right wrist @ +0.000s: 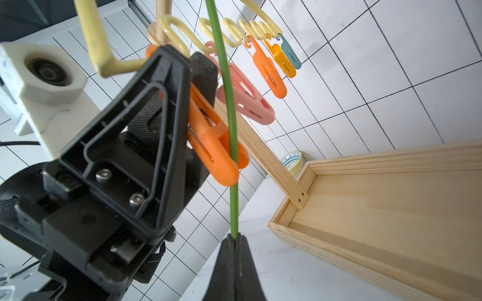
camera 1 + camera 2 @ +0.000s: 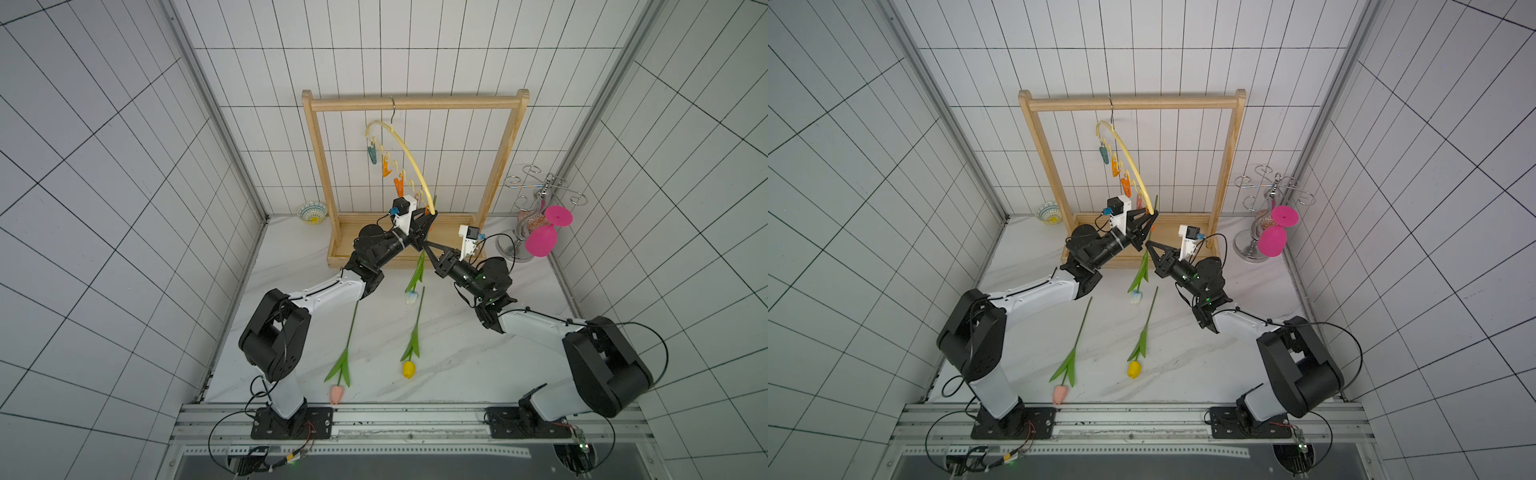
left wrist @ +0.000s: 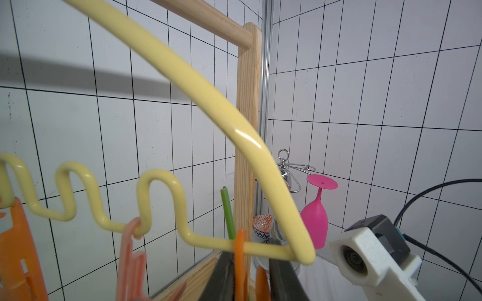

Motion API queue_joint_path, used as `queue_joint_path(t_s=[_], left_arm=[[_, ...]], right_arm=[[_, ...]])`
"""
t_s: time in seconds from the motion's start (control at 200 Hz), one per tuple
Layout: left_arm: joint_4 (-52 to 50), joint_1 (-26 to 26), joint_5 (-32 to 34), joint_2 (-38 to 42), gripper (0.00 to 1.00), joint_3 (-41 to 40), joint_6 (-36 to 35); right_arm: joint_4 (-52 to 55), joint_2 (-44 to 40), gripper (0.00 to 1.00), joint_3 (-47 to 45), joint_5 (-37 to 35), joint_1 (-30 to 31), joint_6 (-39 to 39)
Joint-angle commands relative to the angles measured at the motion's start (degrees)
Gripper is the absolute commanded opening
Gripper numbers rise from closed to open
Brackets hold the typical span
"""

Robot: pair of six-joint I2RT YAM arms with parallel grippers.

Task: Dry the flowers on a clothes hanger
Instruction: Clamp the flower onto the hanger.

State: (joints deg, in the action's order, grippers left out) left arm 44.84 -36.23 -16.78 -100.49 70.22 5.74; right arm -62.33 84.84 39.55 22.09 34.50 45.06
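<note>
The pale-yellow clothes hanger [image 2: 409, 156] [image 2: 1129, 160] hangs by its hook from the wooden rack. My left gripper [image 2: 430, 216] [image 2: 1152, 216] [image 3: 250, 255] is shut on the orange clip [image 1: 216, 153] at the hanger's near end. My right gripper [image 2: 426, 245] [image 2: 1148, 243] [image 1: 234, 237] is shut on the green stem [image 1: 229, 104] of the white-bluish tulip [image 2: 411, 297] [image 2: 1136, 297], whose head hangs downward. The stem runs up between that clip's two halves. A pink tulip [image 2: 336, 394] and a yellow tulip [image 2: 409, 369] lie on the table.
The wooden rack [image 2: 415, 103] stands at the back with a tray base [image 1: 391, 208]. A silver stand [image 2: 536, 195] holds a magenta goblet [image 2: 540, 241] at the back right. A small patterned bowl [image 2: 312, 212] sits at the back left. Teal, orange and pink clips [image 1: 271, 70] dangle from the hanger.
</note>
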Motion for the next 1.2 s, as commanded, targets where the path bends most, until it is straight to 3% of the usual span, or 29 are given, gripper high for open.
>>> queue_joint_path(t_s=[0.0,0.425,0.62,0.845,0.944,1.194], left_arm=[[1.2,-0.2,-0.3,-1.4,0.23,-0.5,0.9],[2.7,-0.3,0.1,-2.0,0.24,-1.2,1.8],[1.4,-0.3,0.2,-0.8,0.46,-1.2,1.1],[-0.4,-0.4,-0.1,1.8,0.48,-2.6,0.9],[-2.0,-0.3,0.6,3.5,0.5,-3.8,0.3],[-9.0,-0.4,9.9,9.4,0.7,-9.5,1.3]], right_arm=[[0.9,-1.4,0.0,2.9,1.3,0.5,-1.2],[3.8,-1.3,0.0,5.9,2.3,0.6,-1.2],[10.3,-2.6,0.02,5.4,-0.4,0.8,-6.5],[13.0,-3.3,0.04,5.1,-2.4,1.0,-8.8],[14.2,-3.3,0.15,5.3,-3.0,1.0,-9.5],[17.3,-2.3,0.17,5.5,-8.9,1.0,-12.2]])
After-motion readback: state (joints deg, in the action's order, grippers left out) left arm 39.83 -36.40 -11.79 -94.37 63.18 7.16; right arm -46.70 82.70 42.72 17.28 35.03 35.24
